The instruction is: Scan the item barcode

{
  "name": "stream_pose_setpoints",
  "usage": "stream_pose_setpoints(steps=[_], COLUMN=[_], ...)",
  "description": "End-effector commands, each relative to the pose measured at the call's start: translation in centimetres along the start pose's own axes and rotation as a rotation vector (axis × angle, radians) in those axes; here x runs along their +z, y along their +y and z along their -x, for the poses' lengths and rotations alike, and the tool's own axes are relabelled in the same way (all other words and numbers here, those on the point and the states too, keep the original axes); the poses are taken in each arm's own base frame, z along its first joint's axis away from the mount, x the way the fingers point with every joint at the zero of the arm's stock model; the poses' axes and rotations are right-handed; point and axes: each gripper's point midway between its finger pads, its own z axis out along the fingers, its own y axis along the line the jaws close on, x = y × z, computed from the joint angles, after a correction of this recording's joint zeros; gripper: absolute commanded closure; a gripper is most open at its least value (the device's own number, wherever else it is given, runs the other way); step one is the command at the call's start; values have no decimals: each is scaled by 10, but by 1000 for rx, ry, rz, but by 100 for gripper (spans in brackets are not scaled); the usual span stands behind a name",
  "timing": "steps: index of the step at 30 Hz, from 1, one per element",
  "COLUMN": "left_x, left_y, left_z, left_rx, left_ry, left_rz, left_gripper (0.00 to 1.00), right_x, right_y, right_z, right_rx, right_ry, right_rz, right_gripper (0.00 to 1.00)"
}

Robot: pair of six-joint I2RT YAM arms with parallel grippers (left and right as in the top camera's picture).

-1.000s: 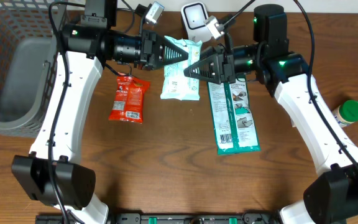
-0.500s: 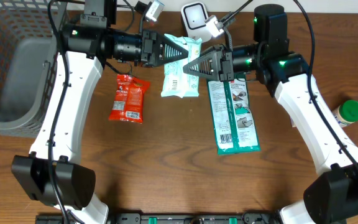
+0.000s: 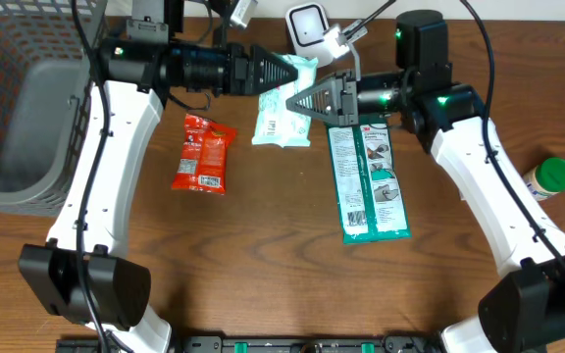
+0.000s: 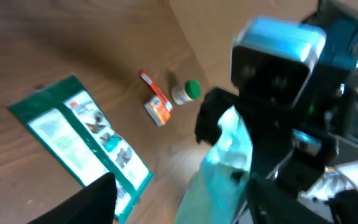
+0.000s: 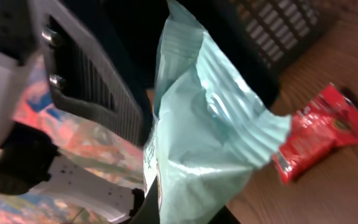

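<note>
The item is a pale teal pouch (image 3: 282, 116), held above the table near the back. My right gripper (image 3: 309, 99) is shut on its right edge; in the right wrist view the pouch (image 5: 210, 137) fills the middle and rises from the shut gripper (image 5: 185, 211). My left gripper (image 3: 284, 73) stands open at the pouch's top left corner. In the left wrist view its dark fingers (image 4: 95, 199) stand apart on either side of the pouch (image 4: 219, 168) without pinching it. A white scanner (image 3: 307, 24) sits just behind. I cannot make out a barcode.
A red snack packet (image 3: 202, 154) lies left of centre. A long green-and-white packet (image 3: 368, 176) lies under the right arm. A green-capped bottle (image 3: 551, 177) stands at the right edge, and a grey basket (image 3: 18, 108) fills the far left. A small orange item (image 4: 157, 109) lies near the bottle.
The left gripper has opened and let go of the pouch. The right gripper has closed on it, and the pouch has shifted slightly towards the back.
</note>
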Motion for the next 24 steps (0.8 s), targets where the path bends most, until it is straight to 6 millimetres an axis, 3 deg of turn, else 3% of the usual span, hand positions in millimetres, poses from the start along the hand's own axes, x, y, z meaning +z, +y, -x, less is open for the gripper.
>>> stream_pose_setpoints(steps=[1,7,12,16,21,24], left_x=[-7,-27,-58,-91,-139,-162], left_y=[18,36,84,125,164,176], left_z=[10,19,15,-3,-17,-23], left_rx=[11,-15,-143,-226,-316,-374], left_ry=[-37,-86,-129,-131,-165,-199], left_rz=[54,109,349,640,1008,1161], left_gripper=[28,25,25,26,25,25], right_x=[8,4,-7,-30,-60,-73], right_y=[-15,-45,-61,-64,-47,-41], right_z=[-4,-15,-19,-13,9,18], right_rx=[-48,9,42,15,-81,-143], right_ry=[2,18,35,73,82,84], right_rz=[-103,-279,-426,-637,-881,-1001], right_gripper=[99,99,99,99,99,99])
